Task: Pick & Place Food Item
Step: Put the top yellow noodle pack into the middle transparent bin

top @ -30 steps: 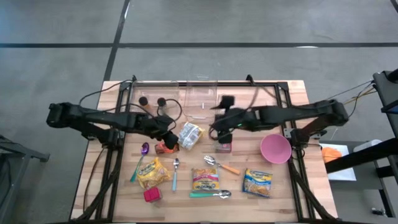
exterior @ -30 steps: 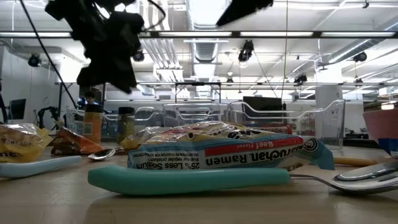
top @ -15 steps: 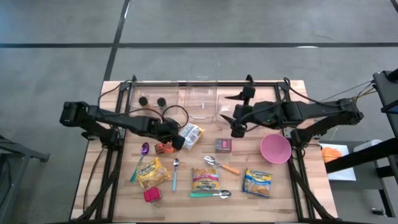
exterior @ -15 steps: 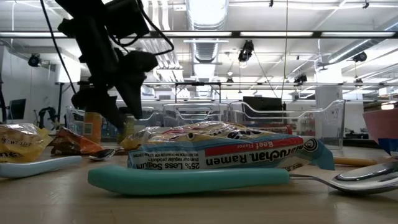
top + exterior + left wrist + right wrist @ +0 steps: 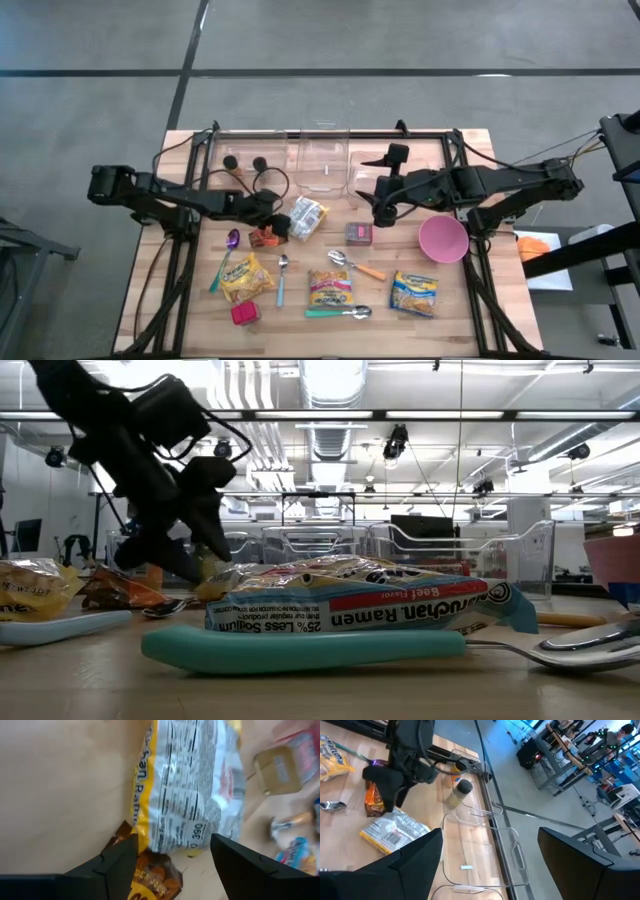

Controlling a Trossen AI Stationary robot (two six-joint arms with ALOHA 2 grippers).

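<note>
Wooden table (image 5: 190, 300) is holding scattered food; left gripper (image 5: 276, 214), jaws apart and empty, is hovering just beside the ramen packet (image 5: 306, 217), nearer than the open, empty right gripper (image 5: 383, 212).

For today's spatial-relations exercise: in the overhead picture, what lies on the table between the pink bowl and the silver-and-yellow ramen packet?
In the high view, a small dark red box sits between the pink bowl and the ramen packet; the rest is bare wood.
</note>
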